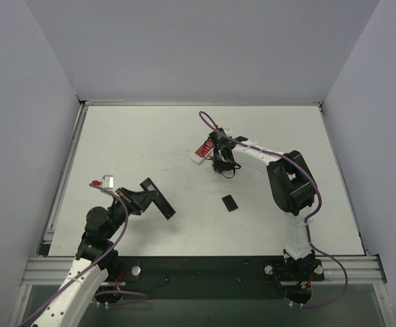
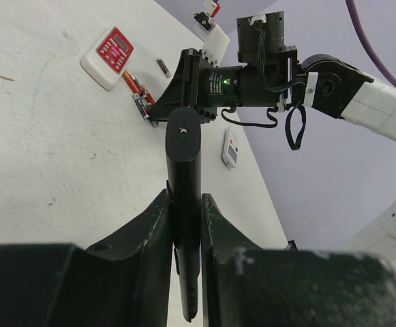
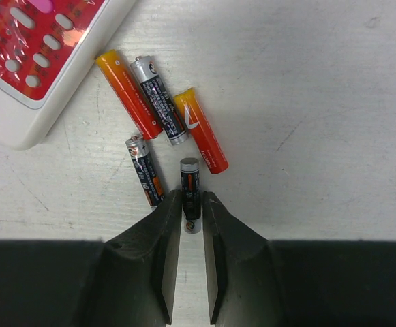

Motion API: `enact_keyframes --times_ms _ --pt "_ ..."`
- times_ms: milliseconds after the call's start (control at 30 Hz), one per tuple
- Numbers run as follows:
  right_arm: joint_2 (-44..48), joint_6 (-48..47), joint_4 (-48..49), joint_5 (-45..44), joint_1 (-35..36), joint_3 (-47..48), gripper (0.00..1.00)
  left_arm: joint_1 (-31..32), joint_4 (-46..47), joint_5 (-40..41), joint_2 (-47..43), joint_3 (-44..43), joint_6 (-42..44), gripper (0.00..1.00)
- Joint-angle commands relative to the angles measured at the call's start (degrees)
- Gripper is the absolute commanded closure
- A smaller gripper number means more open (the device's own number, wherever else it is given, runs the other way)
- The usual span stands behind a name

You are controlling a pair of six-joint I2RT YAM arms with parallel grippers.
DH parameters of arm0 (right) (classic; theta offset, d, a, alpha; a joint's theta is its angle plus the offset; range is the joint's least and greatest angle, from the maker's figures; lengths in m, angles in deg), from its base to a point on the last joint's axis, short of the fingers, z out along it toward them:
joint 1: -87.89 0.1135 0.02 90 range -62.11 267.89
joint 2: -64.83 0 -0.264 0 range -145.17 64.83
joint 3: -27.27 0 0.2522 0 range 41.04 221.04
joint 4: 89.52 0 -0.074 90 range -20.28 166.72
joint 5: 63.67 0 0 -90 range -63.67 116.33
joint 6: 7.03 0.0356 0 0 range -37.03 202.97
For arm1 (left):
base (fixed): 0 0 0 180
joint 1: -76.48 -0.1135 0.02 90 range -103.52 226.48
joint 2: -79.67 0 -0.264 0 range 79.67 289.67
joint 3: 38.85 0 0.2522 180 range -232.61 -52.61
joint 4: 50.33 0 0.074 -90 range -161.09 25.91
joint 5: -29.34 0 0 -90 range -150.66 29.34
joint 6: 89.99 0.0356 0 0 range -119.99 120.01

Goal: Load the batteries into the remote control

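My left gripper (image 1: 143, 197) is shut on the long black remote control (image 1: 159, 198) and holds it off the table; in the left wrist view the remote (image 2: 184, 146) stands edge-on between the jaws of the gripper (image 2: 185, 201). My right gripper (image 1: 223, 162) is down on the table at the batteries (image 2: 135, 85). In the right wrist view it (image 3: 192, 197) is shut on a dark battery (image 3: 190, 178) lying on the table. Two orange batteries (image 3: 128, 93) (image 3: 201, 131) and two dark ones (image 3: 159, 100) (image 3: 145, 170) lie just beyond.
The red-and-white remote (image 1: 201, 151) lies right beside the batteries, also in the right wrist view (image 3: 27, 61). A small white-grey remote (image 2: 230, 146) lies beyond the right gripper. A small black cover piece (image 1: 230, 202) lies on the table between the arms.
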Motion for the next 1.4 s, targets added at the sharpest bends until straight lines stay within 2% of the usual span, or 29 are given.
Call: enact_keyframes --times_ms 0,300,533,933,1133,1367 --pt "0.01 -0.68 -2.99 -2.12 0.42 -1.32 0.86 -0.25 3.09 -0.42 0.14 -2.47 -0.70 1.00" --pt "4.13 -1.20 -3.08 -4.14 1.74 -5.36 1.00 -0.25 5.20 -0.51 0.75 -1.68 -2.19 1.00" --pt "11.33 -2.52 -2.11 -5.20 4.73 -10.10 1.00 -0.16 6.43 -1.04 1.46 -1.41 -3.07 1.00" --pt "30.75 -10.86 3.52 -0.63 18.08 -18.37 1.00 -0.16 10.65 -1.04 2.69 0.25 -6.85 1.00" --pt "36.47 -14.38 0.71 0.33 24.40 -18.02 1.00 -0.16 12.59 -0.34 2.60 1.49 -10.01 1.00" --pt "36.84 -15.27 -7.29 2.53 29.60 -12.14 1.00 -0.16 12.41 1.42 1.20 2.98 -13.35 1.00"
